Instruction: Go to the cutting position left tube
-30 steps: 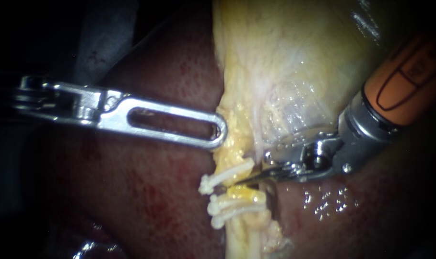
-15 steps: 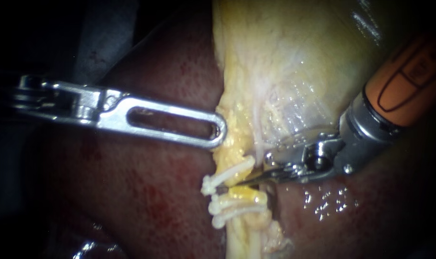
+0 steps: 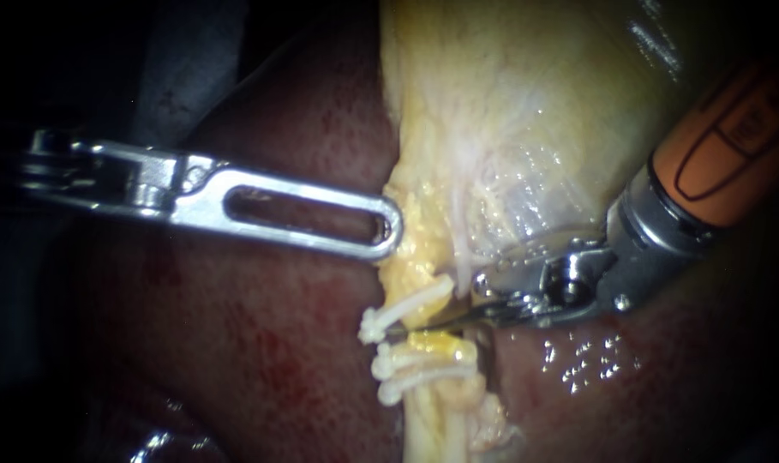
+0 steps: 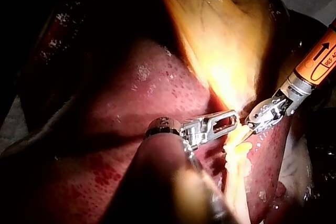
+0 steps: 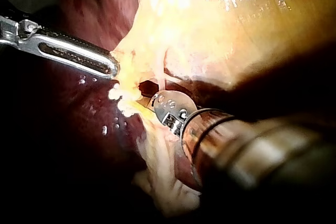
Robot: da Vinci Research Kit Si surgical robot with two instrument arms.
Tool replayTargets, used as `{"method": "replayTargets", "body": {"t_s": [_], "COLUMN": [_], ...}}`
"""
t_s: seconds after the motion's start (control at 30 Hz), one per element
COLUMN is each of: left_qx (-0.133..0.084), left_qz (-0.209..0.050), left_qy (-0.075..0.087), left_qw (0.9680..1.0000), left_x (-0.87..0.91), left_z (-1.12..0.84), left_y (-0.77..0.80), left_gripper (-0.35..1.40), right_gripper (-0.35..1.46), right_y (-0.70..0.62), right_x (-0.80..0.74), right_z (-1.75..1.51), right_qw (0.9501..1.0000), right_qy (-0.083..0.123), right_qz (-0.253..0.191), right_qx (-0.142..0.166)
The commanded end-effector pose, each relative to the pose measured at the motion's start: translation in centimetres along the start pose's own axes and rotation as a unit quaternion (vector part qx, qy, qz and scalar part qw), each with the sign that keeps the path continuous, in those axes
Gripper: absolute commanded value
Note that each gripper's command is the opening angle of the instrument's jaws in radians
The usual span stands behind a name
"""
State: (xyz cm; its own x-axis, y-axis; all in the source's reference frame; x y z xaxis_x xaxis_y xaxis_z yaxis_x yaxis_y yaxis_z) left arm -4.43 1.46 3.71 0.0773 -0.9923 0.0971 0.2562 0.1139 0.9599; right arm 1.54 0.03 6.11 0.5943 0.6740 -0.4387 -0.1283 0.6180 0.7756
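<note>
The hand of the left instrument [image 3: 389, 236] pinches tissue [image 3: 416, 257] taut. The right instrument [image 3: 440, 304], hand spread, straddles the tube [image 3: 436, 345] between clips [image 3: 406, 310], likely for cutting.

Left instrument [image 3: 387, 231] level; right instrument [image 3: 440, 304] pincer parted.

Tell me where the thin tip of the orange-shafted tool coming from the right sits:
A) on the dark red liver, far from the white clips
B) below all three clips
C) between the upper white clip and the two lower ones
C: the right instrument reaches its thin lower blade across the tube, under the upper clip and above the two lower clips.
</note>
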Motion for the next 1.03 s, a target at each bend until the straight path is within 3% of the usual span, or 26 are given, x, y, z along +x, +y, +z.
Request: {"method": "replayTargets", "body": {"t_s": [0.03,1.03], "left_qx": [0.0,0.0], "left_qz": [0.0,0.0], "left_qy": [0.0,0.0], "left_qw": [1.0,1.0], "left_x": [0.0,-0.02], "left_z": [0.0,0.02], "left_y": [0.0,0.02], "left_gripper": [-0.35,-0.35], "right_gripper": [-0.35,-0.35], "right_y": [0.0,0.01], "right_x": [0.0,0.01], "right_z": [0.0,0.0], "right_qw": [1.0,1.0], "right_qy": [0.0,0.0], "right_qz": [0.0,0.0], "right_qx": [0.0,0.0]}}
